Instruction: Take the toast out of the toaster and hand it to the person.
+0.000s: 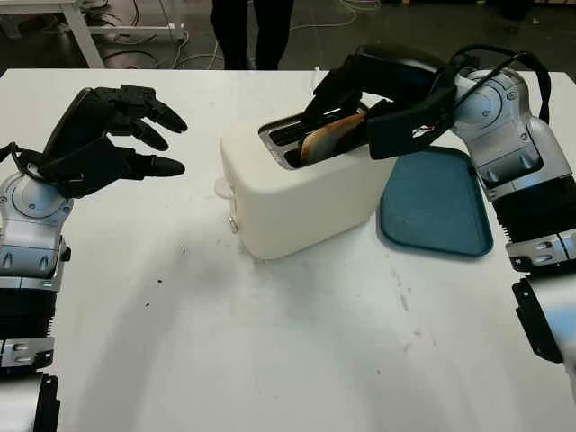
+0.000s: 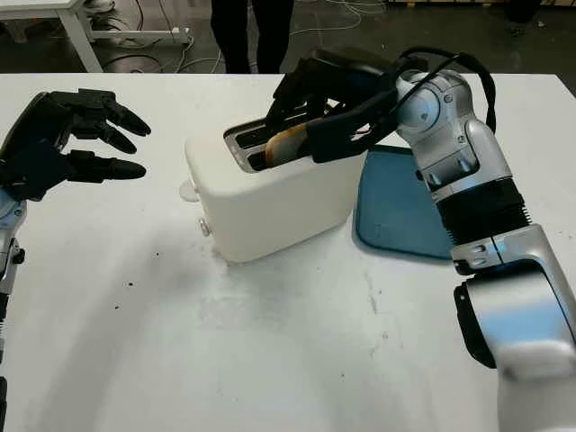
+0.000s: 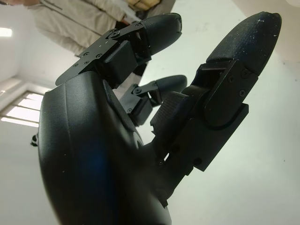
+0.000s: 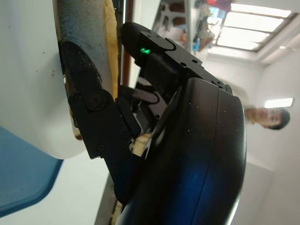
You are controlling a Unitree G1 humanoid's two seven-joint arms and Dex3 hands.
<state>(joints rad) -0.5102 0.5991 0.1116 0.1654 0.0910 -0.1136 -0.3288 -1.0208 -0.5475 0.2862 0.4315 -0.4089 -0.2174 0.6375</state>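
Right hand (image 1: 360, 99): over the white toaster (image 1: 297, 193), fingers open around the toast (image 1: 331, 135), which sits tilted in the near slot, partly raised. Blue tray (image 1: 436, 207): just below this hand's wrist, beside the toaster. Left hand (image 1: 112, 130): open, raised above the white table (image 1: 288, 351), well apart from the toaster. Person (image 1: 252, 31): standing beyond the table's far edge.

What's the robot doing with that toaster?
The robot's right hand is about to grip a slice of toast that still sits partly in a slot of the white toaster. Its left hand is open above the table, off to the toaster's side. A blue tray lies beside the toaster, and a person stands across the table.
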